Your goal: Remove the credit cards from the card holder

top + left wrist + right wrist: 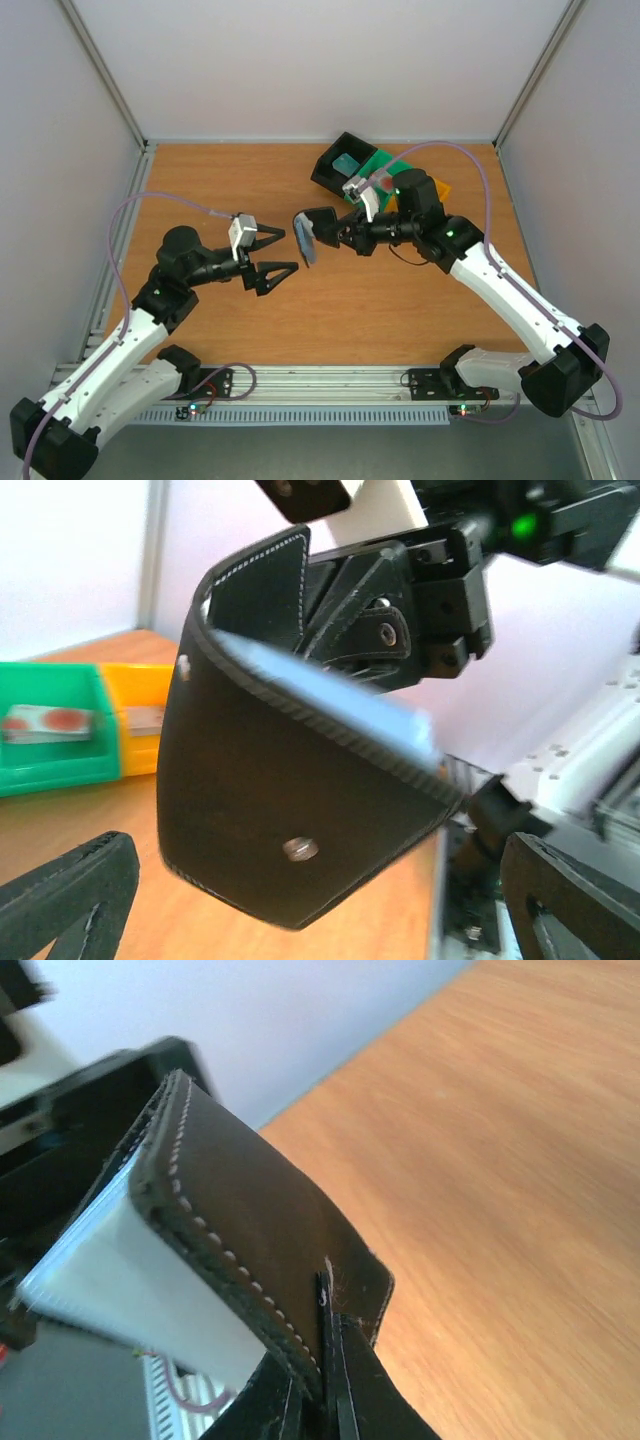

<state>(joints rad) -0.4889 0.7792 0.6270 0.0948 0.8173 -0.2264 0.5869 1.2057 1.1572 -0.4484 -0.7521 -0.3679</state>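
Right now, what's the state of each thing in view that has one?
card holder, held off the table, pale inner edge showing
right gripper, shut on the card holder
left gripper, open, empty, beside the card holder
teal card, out, lying in the black tray
red-and-white card, out, lying in the green tray

A robotics lab test cell: white panels (320, 60) in aluminium framing (104, 72) wall in the wooden tabletop (230, 180), and an extruded rail (330, 385) at the tabletop's near edge carries two cabled robot arms (505, 285)
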